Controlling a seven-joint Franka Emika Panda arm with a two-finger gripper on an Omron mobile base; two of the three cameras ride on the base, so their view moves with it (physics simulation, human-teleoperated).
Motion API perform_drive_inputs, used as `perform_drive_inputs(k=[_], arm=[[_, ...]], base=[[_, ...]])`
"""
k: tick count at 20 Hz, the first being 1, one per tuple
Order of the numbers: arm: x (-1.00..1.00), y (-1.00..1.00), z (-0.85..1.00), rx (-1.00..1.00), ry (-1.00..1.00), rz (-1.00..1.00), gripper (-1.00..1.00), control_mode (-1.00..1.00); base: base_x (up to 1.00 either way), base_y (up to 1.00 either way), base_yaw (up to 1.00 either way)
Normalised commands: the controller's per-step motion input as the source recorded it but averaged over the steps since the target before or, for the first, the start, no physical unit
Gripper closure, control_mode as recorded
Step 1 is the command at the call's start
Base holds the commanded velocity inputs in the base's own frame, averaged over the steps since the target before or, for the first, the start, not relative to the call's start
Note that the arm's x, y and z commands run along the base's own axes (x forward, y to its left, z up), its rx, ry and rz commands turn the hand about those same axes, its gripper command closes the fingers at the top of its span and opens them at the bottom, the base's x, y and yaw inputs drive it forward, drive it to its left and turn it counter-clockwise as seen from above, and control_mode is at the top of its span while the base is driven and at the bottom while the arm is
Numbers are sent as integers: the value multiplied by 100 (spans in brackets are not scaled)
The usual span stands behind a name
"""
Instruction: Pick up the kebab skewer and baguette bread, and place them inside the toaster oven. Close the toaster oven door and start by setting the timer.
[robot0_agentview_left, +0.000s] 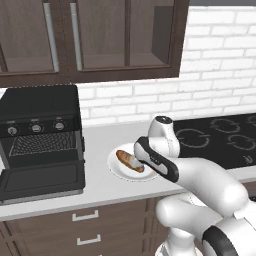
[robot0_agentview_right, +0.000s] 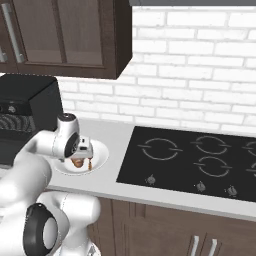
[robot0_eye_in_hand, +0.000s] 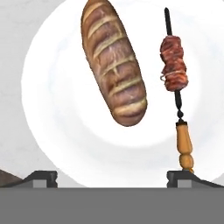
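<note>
Poised above the plate (robot0_eye_in_hand: 52, 131), my end effector (robot0_eye_in_hand: 111, 178), fingers apart and empty, faces baguette (robot0_eye_in_hand: 113, 61) and skewer (robot0_eye_in_hand: 175, 70); next I must descend on one.

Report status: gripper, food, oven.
Gripper open, empty, above the white plate. Baguette bread and kebab skewer lie side by side on it, apart. Toaster oven door down, rack clear.
</note>
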Motion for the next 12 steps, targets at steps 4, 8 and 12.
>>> perform_drive_inputs(k=[4, 8, 12], arm=[[27, 0, -18, 3, 0, 3, -100, -100], [33, 0, -20, 1, 0, 2, -100, -100], [24, 0, -19, 1, 0, 2, -100, -100]], base=[[0, 0, 0], [0, 0, 0], [0, 0, 0]])
